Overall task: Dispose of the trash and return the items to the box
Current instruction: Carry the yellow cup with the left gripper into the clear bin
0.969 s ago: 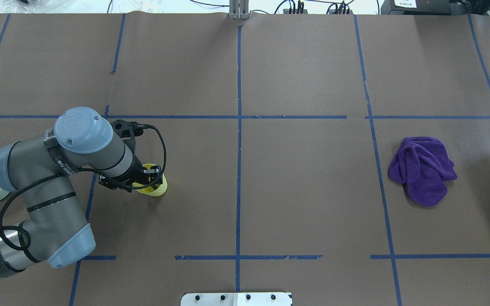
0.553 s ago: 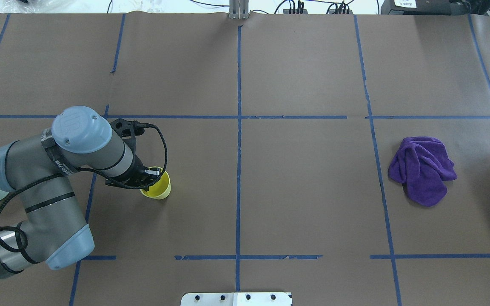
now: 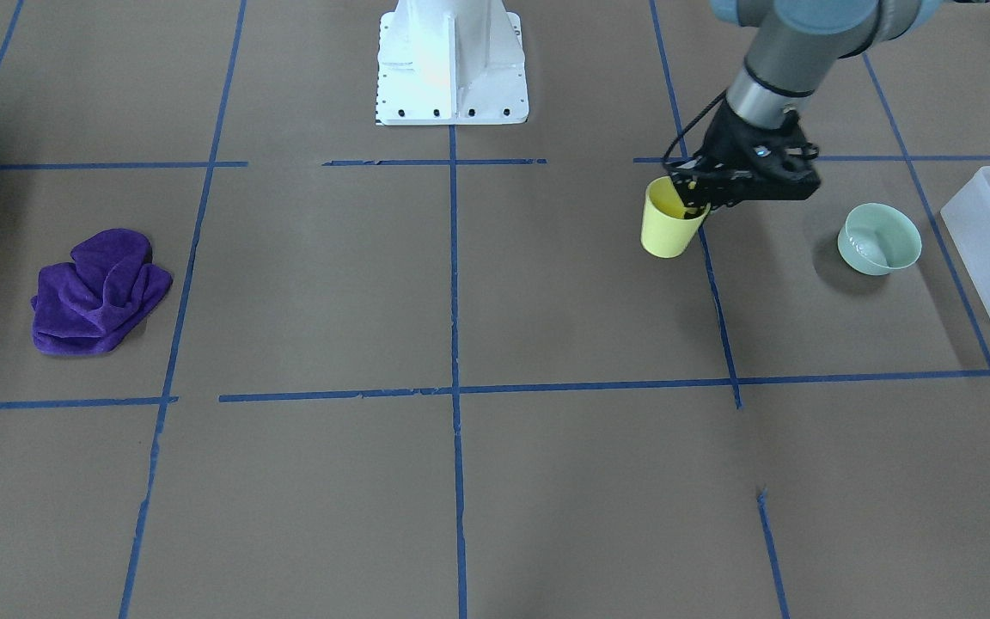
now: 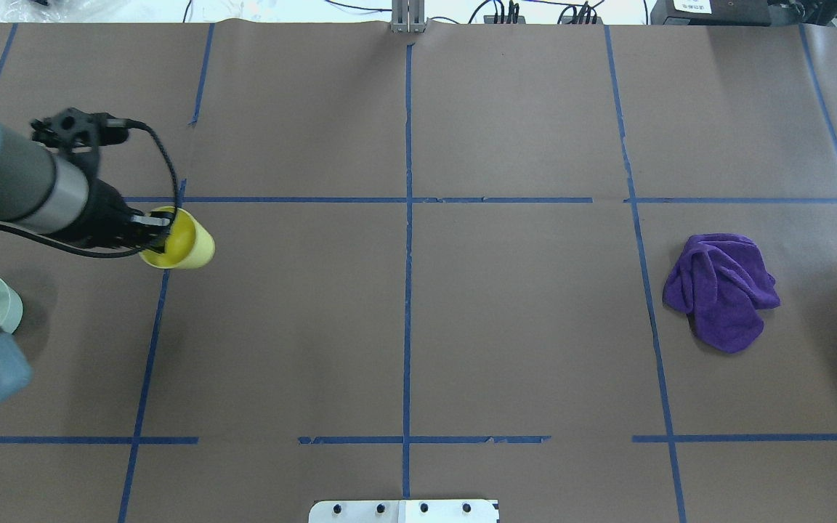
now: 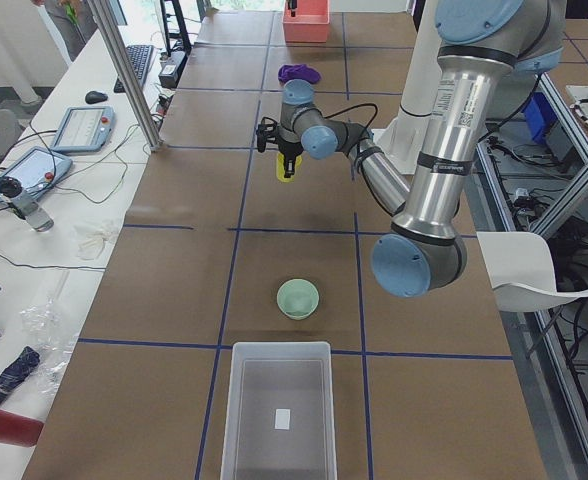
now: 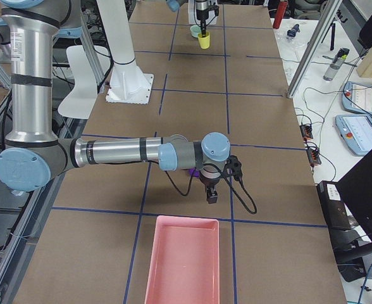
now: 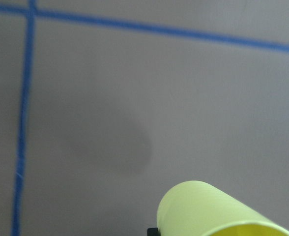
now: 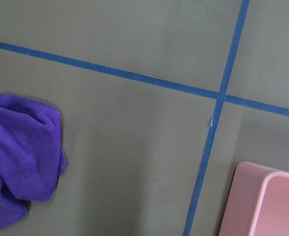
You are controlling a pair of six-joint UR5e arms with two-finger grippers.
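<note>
My left gripper (image 3: 693, 203) is shut on the rim of the yellow cup (image 3: 669, 230), one finger inside it. It holds the cup tilted above the table, as the overhead view (image 4: 187, 248) and the left wrist view (image 7: 213, 209) show. The mint-green bowl (image 3: 879, 239) stands upright on the table between the cup and the translucent white box (image 3: 986, 258). The box is open (image 5: 324, 420) with a small white label on its floor. My right gripper (image 6: 211, 197) hangs near a purple cloth at the other end; I cannot tell if it is open or shut.
A crumpled purple cloth (image 4: 724, 290) lies on the robot's right side of the table. A pink tray (image 6: 183, 263) stands at that far end beyond it. The white robot base (image 3: 452, 64) is at the table's robot-side edge. Blue tape lines cross the brown paper.
My left arm has lifted the yellow cup off the table and carried it to the overhead view's left and farther from the robot. The cup is now tilted. The bowl shows more.
</note>
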